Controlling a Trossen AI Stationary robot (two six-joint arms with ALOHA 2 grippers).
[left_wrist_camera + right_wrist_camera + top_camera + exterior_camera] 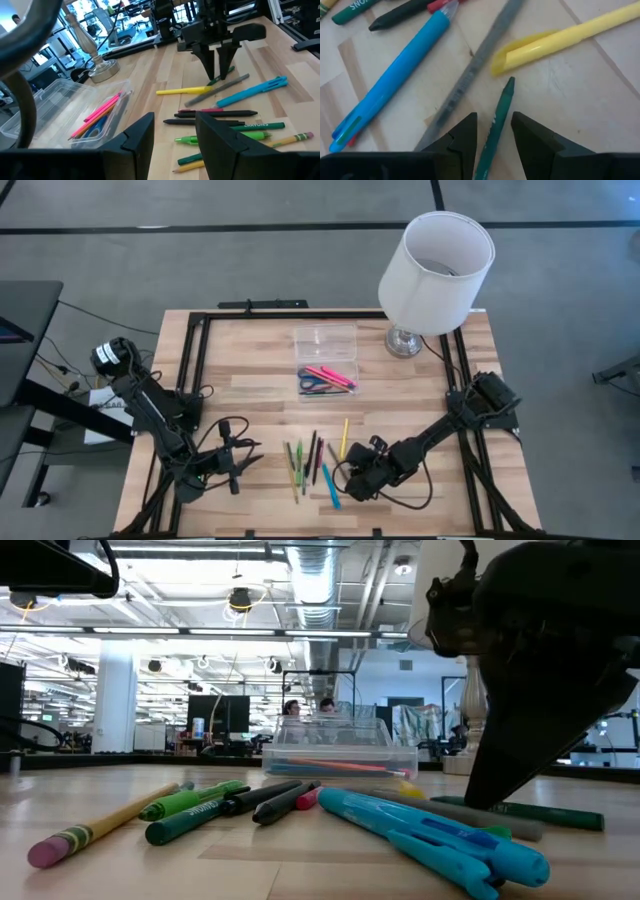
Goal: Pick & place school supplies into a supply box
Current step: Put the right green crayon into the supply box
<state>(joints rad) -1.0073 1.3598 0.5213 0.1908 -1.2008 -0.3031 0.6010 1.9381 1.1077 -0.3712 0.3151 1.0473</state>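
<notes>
right gripper (493, 131) fingers parted astride green crayon (495, 125), ungripped | left gripper (175, 132) fingers parted, empty | wooden worktop (250, 370)

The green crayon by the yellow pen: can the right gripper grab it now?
Probably yes. The right gripper is open with a finger on each side of the green crayon. The gray pen lies close beside, but nothing covers the crayon.
</notes>
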